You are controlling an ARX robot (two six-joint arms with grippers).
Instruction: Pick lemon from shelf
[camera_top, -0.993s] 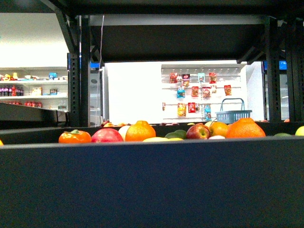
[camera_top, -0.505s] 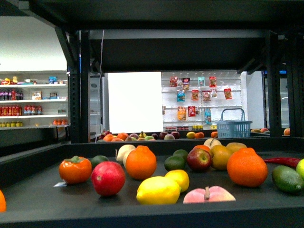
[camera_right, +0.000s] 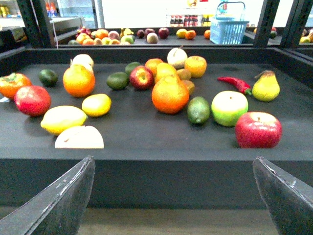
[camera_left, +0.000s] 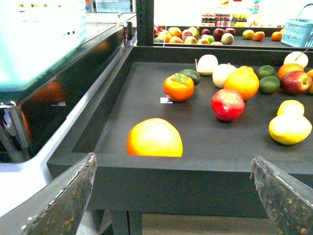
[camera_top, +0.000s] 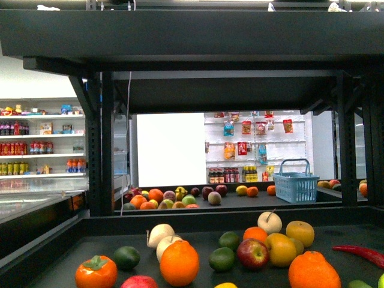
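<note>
Currently: small bright yellow rounded lemon (camera_right: 96, 104) on black metal shelf tray (camera_right: 161, 171), near front lip; left fingers (camera_left: 68, 205), right fingers (camera_right: 63, 196) spread wide, empty. Reach, grasp, lift outstanding.

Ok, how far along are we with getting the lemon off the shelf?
Nothing looks done yet: the lemon lies on the shelf, untouched. Nothing is in hand: the left gripper and the right gripper are both open and empty, on the near side of the shelf's front lip. Left to do: reach in, close on the lemon and lift it out.
</note>
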